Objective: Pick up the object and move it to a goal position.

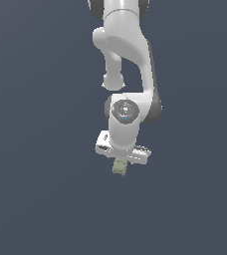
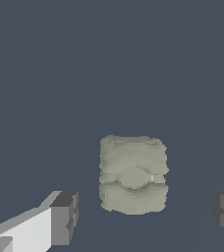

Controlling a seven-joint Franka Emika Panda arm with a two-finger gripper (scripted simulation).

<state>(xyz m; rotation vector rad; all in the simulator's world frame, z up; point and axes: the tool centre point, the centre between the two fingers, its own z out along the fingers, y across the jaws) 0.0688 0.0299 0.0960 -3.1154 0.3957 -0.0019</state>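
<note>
While the claw (image 2: 143, 214) straddles the object (image 2: 133, 175), fingers (edge-cropped) stand apart.

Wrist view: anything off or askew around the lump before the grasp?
Nothing stands out. The olive-green lump sits intact between the open fingers, with a gap on each side. It lies square to them, not skewed. The gripper hangs right over it.

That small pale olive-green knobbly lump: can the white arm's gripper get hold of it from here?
Probably yes. The small pale olive-green knobbly lump lies between the gripper's two open dark fingers, gaps either side, nothing in the way.
</note>
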